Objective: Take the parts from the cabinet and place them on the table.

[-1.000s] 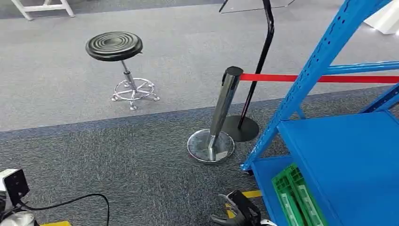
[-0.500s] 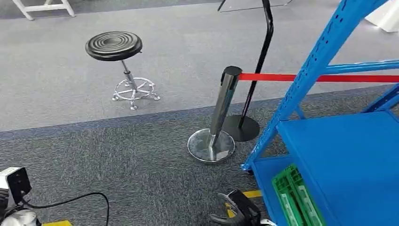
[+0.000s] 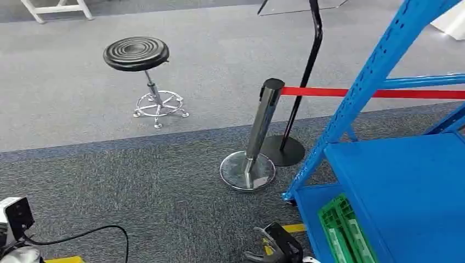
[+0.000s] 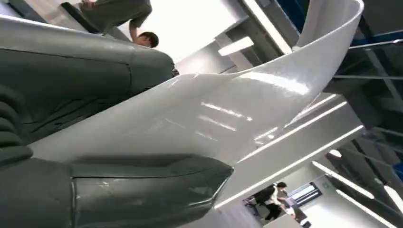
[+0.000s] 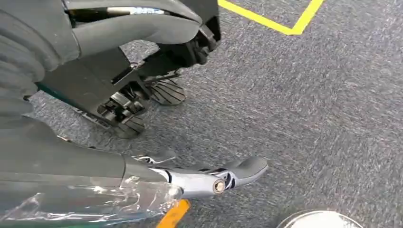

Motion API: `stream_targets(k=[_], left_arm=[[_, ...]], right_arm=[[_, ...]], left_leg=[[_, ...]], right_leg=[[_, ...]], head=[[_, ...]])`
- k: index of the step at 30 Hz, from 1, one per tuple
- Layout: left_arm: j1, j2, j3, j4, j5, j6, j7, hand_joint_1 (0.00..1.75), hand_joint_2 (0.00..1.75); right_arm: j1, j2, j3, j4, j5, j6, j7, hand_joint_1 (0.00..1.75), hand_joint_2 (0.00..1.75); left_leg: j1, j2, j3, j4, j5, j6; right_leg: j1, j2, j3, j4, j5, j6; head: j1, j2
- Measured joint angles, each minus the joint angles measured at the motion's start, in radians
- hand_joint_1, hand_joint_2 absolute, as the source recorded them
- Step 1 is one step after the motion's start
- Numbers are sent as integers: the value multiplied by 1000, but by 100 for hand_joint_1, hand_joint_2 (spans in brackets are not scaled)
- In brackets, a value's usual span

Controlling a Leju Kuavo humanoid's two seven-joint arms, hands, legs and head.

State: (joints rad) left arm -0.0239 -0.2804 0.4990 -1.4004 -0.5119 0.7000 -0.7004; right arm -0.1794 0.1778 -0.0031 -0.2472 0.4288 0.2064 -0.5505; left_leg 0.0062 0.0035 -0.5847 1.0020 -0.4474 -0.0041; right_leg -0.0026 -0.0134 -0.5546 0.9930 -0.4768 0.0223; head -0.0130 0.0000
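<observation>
Head view looks down on grey carpet, with the blue metal shelving cabinet (image 3: 406, 181) filling your right side and a green slotted plastic crate (image 3: 342, 230) on its lowest shelf. Just left of the cabinet you have a chrome barrier post (image 3: 257, 137) carrying a red belt (image 3: 373, 93), and farther back a black round stool (image 3: 136, 53) on a chrome base. Your right hand (image 3: 277, 249) sits low beside the cabinet's corner; from its wrist camera, the fingers (image 5: 237, 172) are spread apart above the carpet and hold nothing. From the left wrist, your left hand (image 4: 90, 142) grips a curved glossy white sheet part (image 4: 247, 99) between thumb and fingers.
</observation>
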Motion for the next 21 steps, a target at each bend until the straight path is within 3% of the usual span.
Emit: stream_targets(k=[2, 4, 6, 7, 8, 9, 10, 12, 13, 14, 17, 18, 19, 21], left_arm=[[0, 0, 2, 0, 0, 0, 0, 175, 175], [0, -2, 0, -1, -2, 0, 0, 175, 175], [0, -2, 0, 0, -6, 0, 0, 175, 175], [0, -2, 0, 0, -11, 0, 0, 175, 175], [0, -2, 0, 0, -11, 0, 0, 175, 175], [0, -2, 0, 0, -11, 0, 0, 175, 175], [0, -2, 0, 0, -11, 0, 0, 175, 175], [0, -2, -2, 0, -11, 0, 0, 175, 175], [0, -3, -3, 0, -11, 0, 0, 175, 175], [-1, -3, -4, 0, -11, 0, 0, 175, 175], [-1, -2, -7, 0, -13, 0, 0, 175, 175], [-1, 0, -7, 0, -13, 0, 0, 175, 175], [-1, 0, -6, 1, -14, 1, 0, 175, 175], [-2, 0, -10, 1, -14, 1, 0, 175, 175]], right_arm=[[2, 0, 1, 0, 3, -7, -1, 0, 175], [0, 0, 3, 0, 3, -11, -3, 0, 175], [0, 0, 5, 0, 5, -16, -3, 0, 175], [3, 0, 6, 0, 6, -19, -3, 0, 175], [5, 0, 6, 0, 6, -21, -3, 0, 175], [6, 0, 7, 0, 7, -22, -3, 0, 175], [6, 0, 8, 0, 10, -25, -3, 0, 175], [3, 0, 9, 0, 20, -35, -4, 0, 175], [2, -1, 10, 0, 21, -37, -4, 0, 175], [1, -1, 13, 0, 23, -40, -5, 0, 175], [5, -2, 18, 0, 30, -45, -7, 0, 175], [3, 0, 20, 0, 34, -47, -8, 0, 175], [0, 0, 25, 0, 38, -51, -10, 0, 175], [-2, 0, 32, 0, 40, -55, -12, 0, 175]], left_leg=[[-2, -7, -2, -2, 1, 11], [4, -11, 4, -9, 5, 23], [1, -16, 3, -9, 4, 32], [0, -20, 2, -8, 4, 33], [-2, -24, 3, -8, 3, 33], [-3, -30, 4, -8, 3, 34], [-4, -38, 5, -8, 3, 34], [-6, -55, 8, -8, 2, 32], [-5, -60, 7, -7, 2, 30], [-11, -67, 1, -1, 0, 26], [0, -82, -6, -4, 6, 7], [-1, -79, -6, 1, -1, 2], [-2, -49, -12, 20, -17, -6], [6, -22, -73, 148, -87, -20]], right_leg=[[-2, -9, 4, -4, -1, 12], [-5, 3, -20, 39, -36, 23], [-6, 9, -99, 203, -115, 26], [-6, 10, -138, 280, -143, 28], [-6, 10, -162, 323, -149, 28], [-6, 10, -163, 315, -129, 27], [-6, 11, -141, 262, -88, 24], [-5, 29, -54, 78, 7, 12], [-5, 64, -28, 23, 10, 3], [-9, 67, -6, -1, 5, 0], [0, 53, -9, 2, 4, -2], [-9, 43, -2, -9, 9, -10], [-10, 38, 1, -11, 11, -13], [-9, 23, 4, -11, 7, -21]], head=[[-2, 0], [4, 0], [6, 0], [7, 0], [6, 0], [6, 0], [6, 0], [6, 0], [6, 0], [5, 0], [6, 0], [7, 0], [0, 0], [-8, 0]])
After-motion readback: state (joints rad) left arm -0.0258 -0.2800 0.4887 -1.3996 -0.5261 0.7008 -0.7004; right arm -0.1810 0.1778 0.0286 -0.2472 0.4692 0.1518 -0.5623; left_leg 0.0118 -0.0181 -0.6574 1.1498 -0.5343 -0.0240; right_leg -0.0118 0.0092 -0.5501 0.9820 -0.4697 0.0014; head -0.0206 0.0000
